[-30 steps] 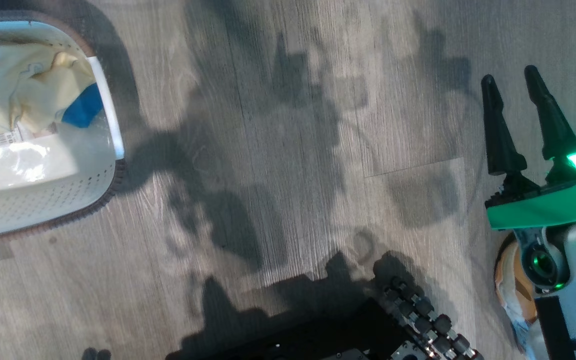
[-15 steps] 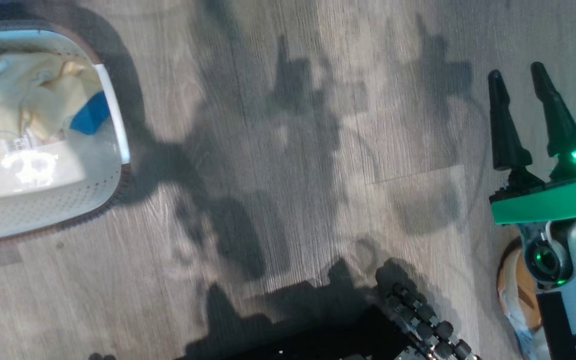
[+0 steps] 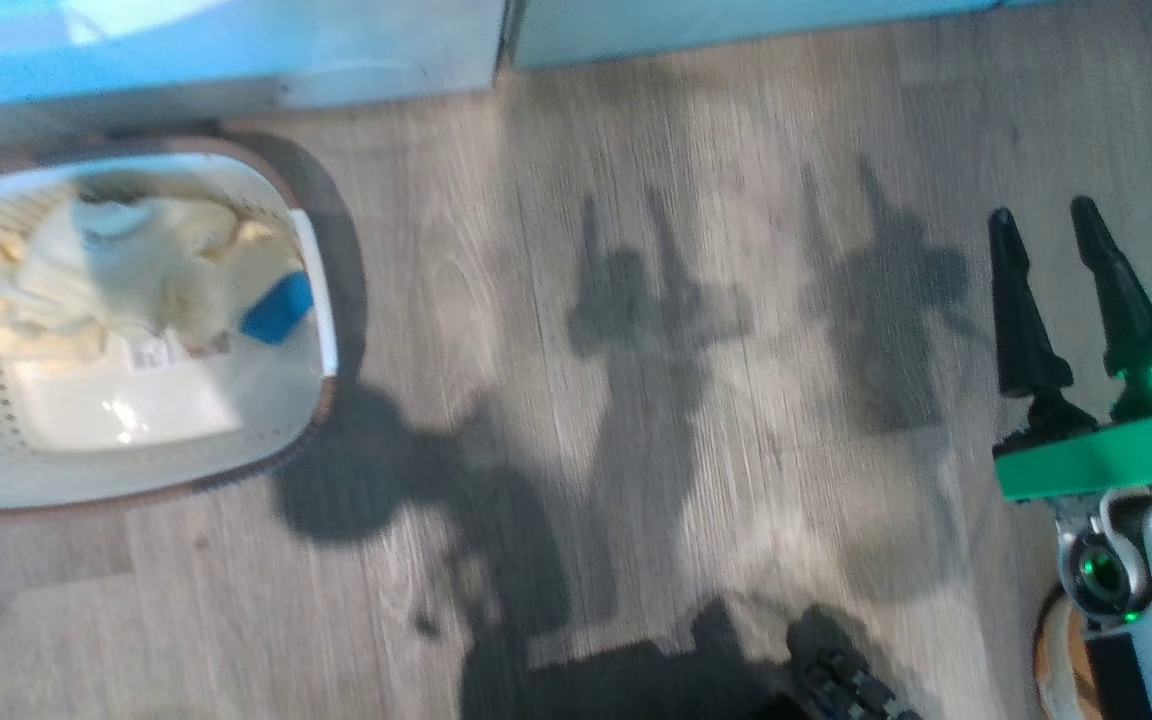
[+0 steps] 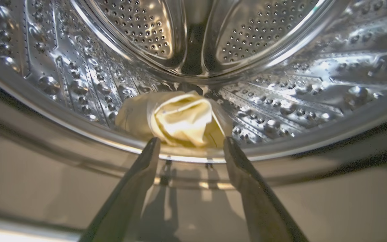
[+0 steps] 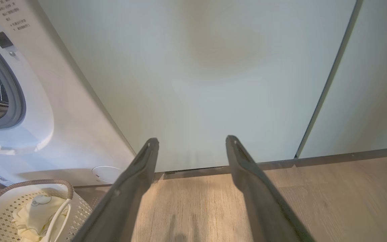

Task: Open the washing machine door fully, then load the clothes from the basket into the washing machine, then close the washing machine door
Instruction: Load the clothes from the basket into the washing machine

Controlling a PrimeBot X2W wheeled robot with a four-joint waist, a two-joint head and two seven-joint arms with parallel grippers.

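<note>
Left hand [image 4: 191,139] spread wide at drum [image 4: 281,101] mouth, empty; cream garment [image 4: 180,117] just beyond. Right hand [image 3: 1043,212] wide, empty, over floor [image 3: 636,300].

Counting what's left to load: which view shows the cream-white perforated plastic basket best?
The head view: it looks down into the perforated basket, cream garments and a blue piece inside. The right wrist view catches one corner.

Head view's pretty smeary, blur all over the floor [image 3: 406,300], with big dark shadows [image 3: 636,400] laid across it and a glare spot in the basket [image 3: 126,412]. Left wrist view is sharp, but the steel drum [image 4: 79,80] throws hot reflections and curves toward the edges. Right wrist view is soft and evenly lit.
</note>
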